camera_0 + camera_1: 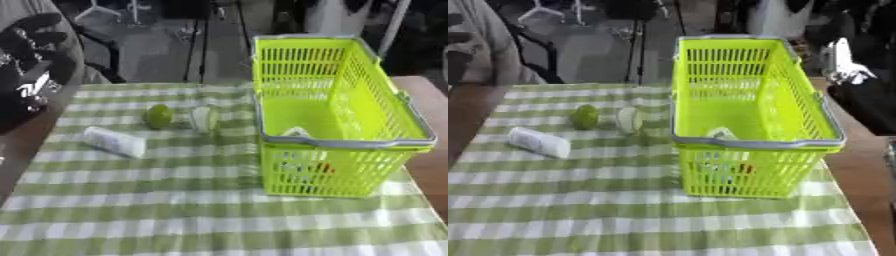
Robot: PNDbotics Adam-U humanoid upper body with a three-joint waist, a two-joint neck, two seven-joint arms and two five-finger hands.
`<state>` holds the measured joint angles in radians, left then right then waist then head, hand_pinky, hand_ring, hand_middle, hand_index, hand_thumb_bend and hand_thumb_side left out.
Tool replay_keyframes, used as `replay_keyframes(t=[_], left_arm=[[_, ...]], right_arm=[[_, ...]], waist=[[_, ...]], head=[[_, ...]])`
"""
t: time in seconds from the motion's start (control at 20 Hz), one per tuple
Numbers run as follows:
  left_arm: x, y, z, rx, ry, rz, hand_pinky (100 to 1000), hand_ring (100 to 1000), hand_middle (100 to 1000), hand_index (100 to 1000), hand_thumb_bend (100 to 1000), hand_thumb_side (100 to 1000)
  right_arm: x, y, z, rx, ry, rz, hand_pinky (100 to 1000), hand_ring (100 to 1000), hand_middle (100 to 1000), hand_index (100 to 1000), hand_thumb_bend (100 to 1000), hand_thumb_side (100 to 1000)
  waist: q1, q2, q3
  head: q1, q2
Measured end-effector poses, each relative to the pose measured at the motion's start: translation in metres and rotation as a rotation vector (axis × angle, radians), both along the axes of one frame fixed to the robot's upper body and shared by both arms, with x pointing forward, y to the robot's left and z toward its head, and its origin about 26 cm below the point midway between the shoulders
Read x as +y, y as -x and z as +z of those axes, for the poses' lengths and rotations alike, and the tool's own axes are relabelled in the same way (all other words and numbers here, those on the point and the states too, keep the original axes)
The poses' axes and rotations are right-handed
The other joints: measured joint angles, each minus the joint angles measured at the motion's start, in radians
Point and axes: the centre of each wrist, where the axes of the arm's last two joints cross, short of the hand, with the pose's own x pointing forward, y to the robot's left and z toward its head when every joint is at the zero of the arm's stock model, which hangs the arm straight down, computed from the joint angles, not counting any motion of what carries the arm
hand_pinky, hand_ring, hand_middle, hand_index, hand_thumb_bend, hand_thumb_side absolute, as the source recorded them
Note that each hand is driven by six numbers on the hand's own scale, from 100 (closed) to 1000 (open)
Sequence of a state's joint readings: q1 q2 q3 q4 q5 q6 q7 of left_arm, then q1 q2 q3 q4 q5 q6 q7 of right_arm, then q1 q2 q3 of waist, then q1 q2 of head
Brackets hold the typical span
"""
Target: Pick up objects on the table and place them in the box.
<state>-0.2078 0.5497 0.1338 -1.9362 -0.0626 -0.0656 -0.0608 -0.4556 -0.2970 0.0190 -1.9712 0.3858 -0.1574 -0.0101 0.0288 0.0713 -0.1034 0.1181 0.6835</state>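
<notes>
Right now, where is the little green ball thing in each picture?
Left eye view: the green round fruit sits left of centre on the checked cloth.
Right eye view: it sits further left.
Shared landmark: the yellow-green basket stands to its right in both.

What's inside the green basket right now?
Inside the green basket, a pale object shows just above the near rim, and something red and bluish shows through the front mesh. The near wall hides the rest of the floor.

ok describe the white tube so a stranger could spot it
Start at the yellow-green basket on the checked cloth and look to its left. The white tube lies flat nearest the cloth's left edge, in front of the green ball; it is long and white.
</notes>
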Motion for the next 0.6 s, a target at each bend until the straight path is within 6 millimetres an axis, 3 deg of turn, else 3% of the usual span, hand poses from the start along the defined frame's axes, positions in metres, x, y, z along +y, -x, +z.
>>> replay_keyframes(t=[0.6], left_arm=[[-0.0001,-0.0001,-0.0068,0.023,-0.004,0.006,758,831,856,897,596,636]], right_arm=[[-0.0013,-0.0003,-0.0016,0.006,-0.001,-0.005,589,580,631,832,100,542]], waist=[[0.002,0.001,0.008]], head=[[-0.008,0.000]])
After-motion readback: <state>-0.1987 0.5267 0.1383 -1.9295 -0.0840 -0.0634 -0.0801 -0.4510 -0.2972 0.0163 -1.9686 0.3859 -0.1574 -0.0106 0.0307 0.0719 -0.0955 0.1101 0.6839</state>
